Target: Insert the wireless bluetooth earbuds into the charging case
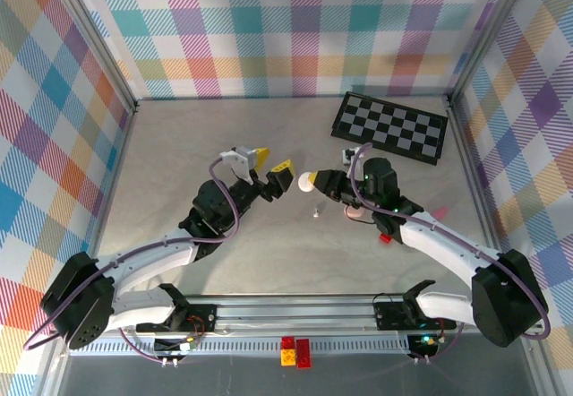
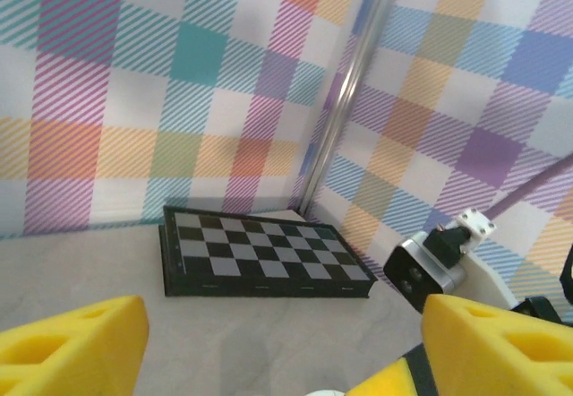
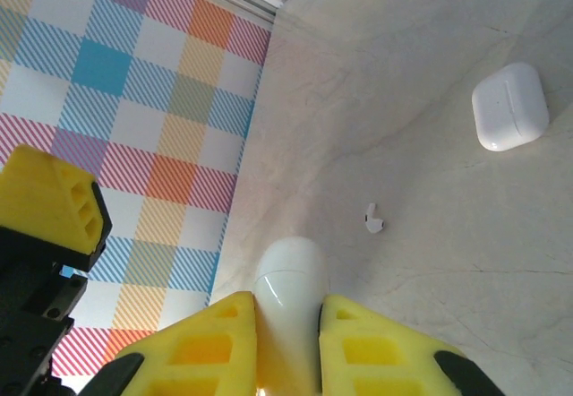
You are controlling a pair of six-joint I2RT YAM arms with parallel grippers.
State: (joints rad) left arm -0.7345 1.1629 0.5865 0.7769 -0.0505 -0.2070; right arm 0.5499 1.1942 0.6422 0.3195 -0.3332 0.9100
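Table (image 1: pixel 179 163): grey top with plaid walls around it; both my arms reach toward its middle.
Chessboard (image 1: pixel 389 127): folded flat at the far right. The left wrist view gives it close up (image 2: pixel 260 253), lying against the corner of the walls.
Red and yellow blocks (image 1: pixel 295 351): seen from the top camera on the near rail between my arm bases, well apart from the work.
Left gripper (image 1: pixel 274 160): raised over the table centre, its yellow fingers spread wide with nothing between them. My left wrist view (image 2: pixel 282 324) confirms the wide, bare gap.
Right gripper (image 1: pixel 315 181): tip to tip with the left one, the two near but apart. My right wrist view (image 3: pixel 288 311) shows both yellow fingers clamped tight on a white case.
Held charging case (image 3: pixel 291 279): smooth, pebble-shaped, standing out past my right fingertips; from the top (image 1: pixel 307 180) it points toward my left fingers. I cannot tell whether its lid is up or what is inside.
Second charging case (image 3: pixel 510 107): the right wrist view adds this one, white, lid shut, lying on the table; contents hidden.
Earbud (image 1: pixel 315 210): white, short-stemmed, loose on the bare table just on the near side of the held case, in neither case. In my right wrist view (image 3: pixel 373 219) it lies between the held case and the second one.
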